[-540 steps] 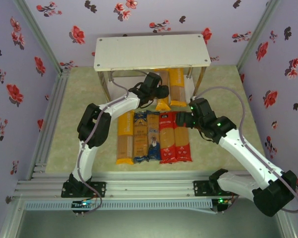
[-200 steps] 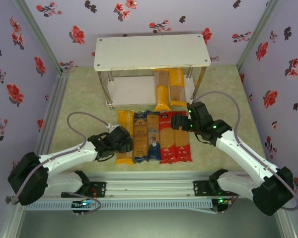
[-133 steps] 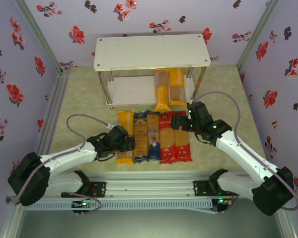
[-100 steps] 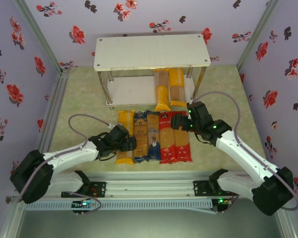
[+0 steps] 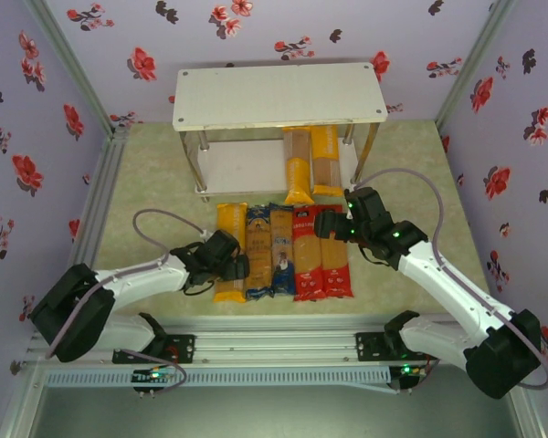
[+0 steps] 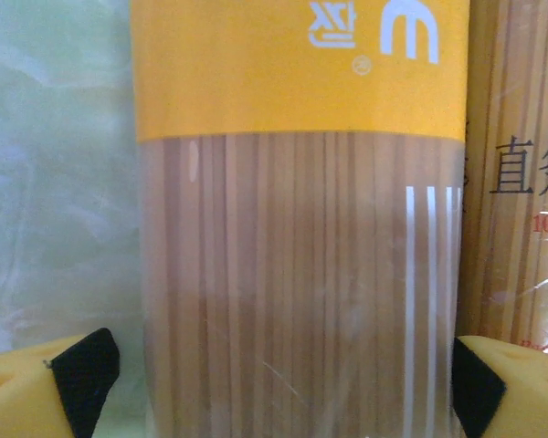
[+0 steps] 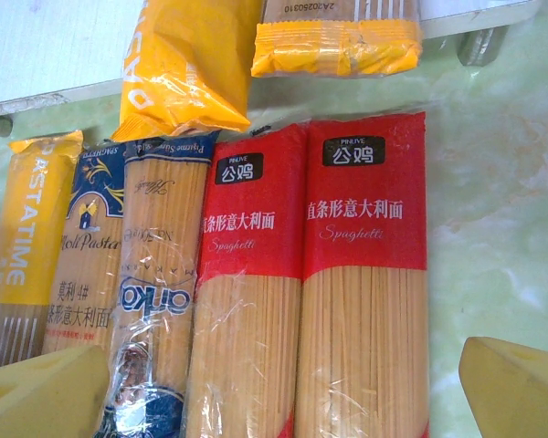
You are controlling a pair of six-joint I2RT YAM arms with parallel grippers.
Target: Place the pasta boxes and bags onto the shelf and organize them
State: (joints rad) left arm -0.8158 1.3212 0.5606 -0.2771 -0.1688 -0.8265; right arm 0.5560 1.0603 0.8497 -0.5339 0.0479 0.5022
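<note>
Top external view: our left claw (image 5: 230, 265) is down at the yellow pack (image 5: 230, 224), first in the row on the desk (image 5: 146, 182).
On the left wrist camera we see its fingers (image 6: 82, 370) spread wide, one each side of that pack, not pinching. Beside it lie two brown packs (image 5: 258, 248) and two red packs (image 5: 309, 260). Two more packs (image 5: 298, 173) rest on the lower board of the shelf (image 5: 279, 96). Our right claw (image 5: 327, 224) hangs above the red ones, spread apart.

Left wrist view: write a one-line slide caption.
Open left gripper straddles the yellow spaghetti pack, a brown pack alongside.
</note>
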